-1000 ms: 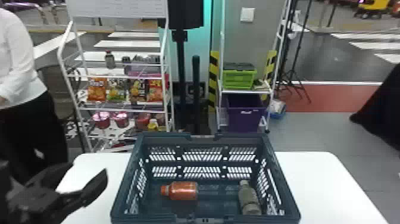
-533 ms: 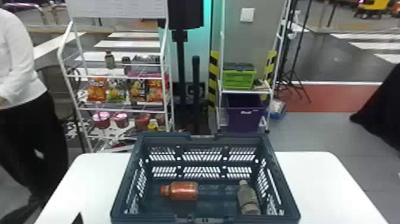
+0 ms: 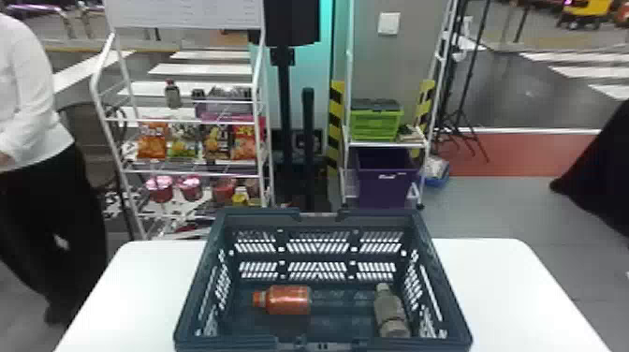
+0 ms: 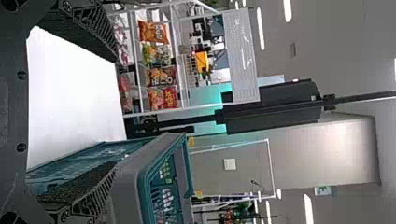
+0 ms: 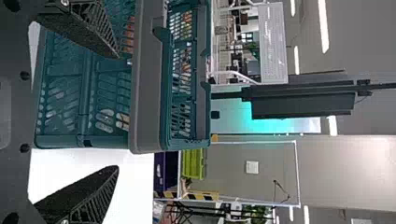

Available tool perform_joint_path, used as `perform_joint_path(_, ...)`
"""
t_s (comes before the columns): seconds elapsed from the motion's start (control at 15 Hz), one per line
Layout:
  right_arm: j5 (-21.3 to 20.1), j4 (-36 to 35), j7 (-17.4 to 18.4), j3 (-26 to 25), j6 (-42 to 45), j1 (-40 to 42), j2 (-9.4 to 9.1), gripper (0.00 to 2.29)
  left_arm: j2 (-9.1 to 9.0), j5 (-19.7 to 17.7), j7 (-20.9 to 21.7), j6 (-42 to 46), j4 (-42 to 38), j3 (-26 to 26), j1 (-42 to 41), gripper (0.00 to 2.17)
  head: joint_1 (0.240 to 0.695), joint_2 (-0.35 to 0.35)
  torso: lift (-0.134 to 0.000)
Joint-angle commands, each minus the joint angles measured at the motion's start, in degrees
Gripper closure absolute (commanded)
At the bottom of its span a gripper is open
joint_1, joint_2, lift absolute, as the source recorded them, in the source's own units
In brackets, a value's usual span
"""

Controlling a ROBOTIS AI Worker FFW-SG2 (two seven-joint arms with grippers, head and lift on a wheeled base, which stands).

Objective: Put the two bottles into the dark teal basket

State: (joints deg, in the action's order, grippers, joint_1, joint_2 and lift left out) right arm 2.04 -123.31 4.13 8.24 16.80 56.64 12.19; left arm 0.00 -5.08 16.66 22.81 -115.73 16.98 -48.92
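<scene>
Left end effector [image 4: 115, 112], its two fingers standing spread with nothing between them, is pulling back: in the earlier head views it is sliding from about 8 o'clock of the basket [image 3: 383, 217] down towards the bottom edge. That withdrawal is suggesting the placing is finished on this side. Next to the right, the orange bottle [image 3: 292, 300] is lying on its side inside the basket, at 9 o'clock of its floor, cap pointing to 9. Over at 3 to 4 o'clock the grey bottle [image 3: 391, 313] is lying inside too, cap pointing roughly to 12, well apart from its mate. Right end effector [image 5: 116, 112] is hanging spread and empty by the basket. Both bottles being in, the task is looking complete; what is remaining is probably backing off without a finger catching the basket and shifting it on the bench [image 3: 505, 281].
</scene>
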Motion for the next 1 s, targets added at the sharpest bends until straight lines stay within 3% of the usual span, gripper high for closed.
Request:
perform_joint_path(0.0,-0.02,0.26,0.0,0.02,0.47,0.49,0.29,0.03,-0.15,0.07,-0.75,0.25,0.41,-0.9,-0.29,0.1,0.499,0.0,0.0)
perform_joint_path(0.13,0.24,0.7,-2.28,-0.33,2.22,1.28,-0.07,0.03,-0.15,0.42,-1.63,0.43,0.5,-1.69,-0.47,0.1,0.499,0.0,0.0)
perform_joint_path(0.93,0.51,1.05,-2.46,-2.0,8.38,4.18,-0.24,0.03,-0.15,1.12,-1.99,0.78,1.21,-2.92,-1.44,0.1,0.499,0.0,0.0)
